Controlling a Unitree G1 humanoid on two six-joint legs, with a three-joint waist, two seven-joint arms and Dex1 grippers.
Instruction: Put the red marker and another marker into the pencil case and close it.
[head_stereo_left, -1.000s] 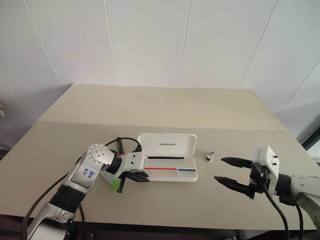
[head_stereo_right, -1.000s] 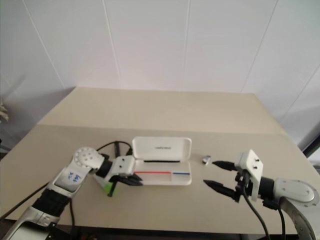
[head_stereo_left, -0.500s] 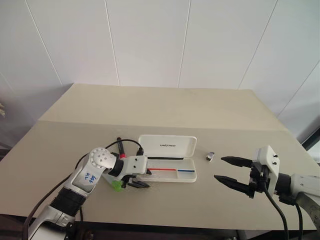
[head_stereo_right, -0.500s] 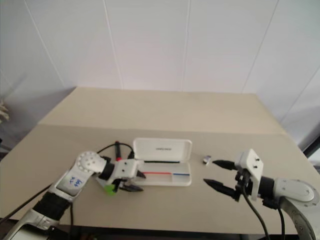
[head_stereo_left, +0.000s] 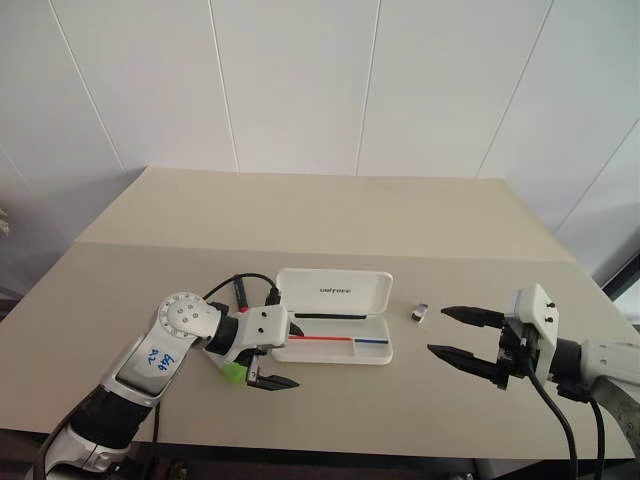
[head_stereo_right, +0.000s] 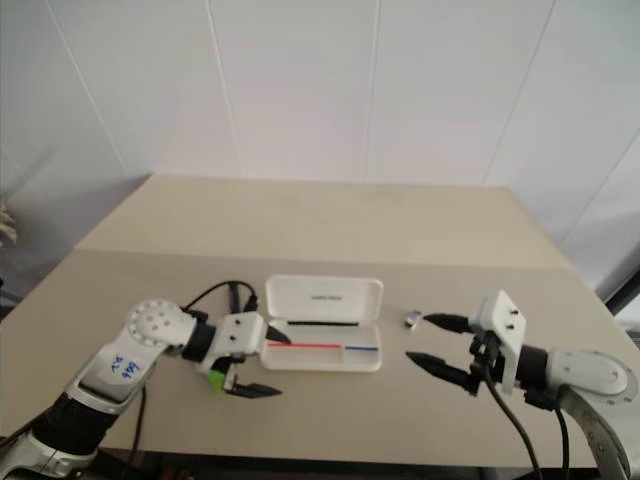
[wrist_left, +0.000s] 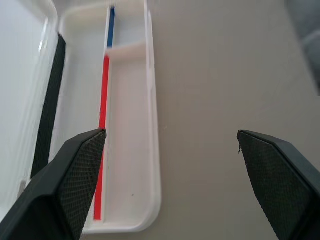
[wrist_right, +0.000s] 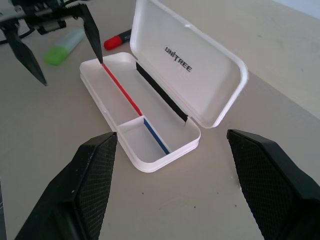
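Note:
The white pencil case (head_stereo_left: 345, 340) lies open at the table's middle, its lid (wrist_right: 190, 60) raised and its tray holding no marker. The other marker, mint with a lime-green cap (head_stereo_left: 233, 372), lies on the table just left of the case. The red marker (wrist_right: 116, 40) lies behind it, near the case's left end. My left gripper (head_stereo_left: 283, 356) hovers open over the table at the case's left front corner, holding nothing, the green marker beside its wrist. To the right of the case my right gripper (head_stereo_left: 462, 334) is open and empty, pointing at it.
A small grey metal piece (head_stereo_left: 421, 312) sits on the table between the case and my right gripper. A black cable (head_stereo_left: 258, 279) loops over the table behind my left wrist. The back half of the table (head_stereo_left: 320, 215) is bare.
My left gripper was shut low beside the green marker; it has opened wide and lifted a little. The green marker stays on the table. The right arm has kept still.

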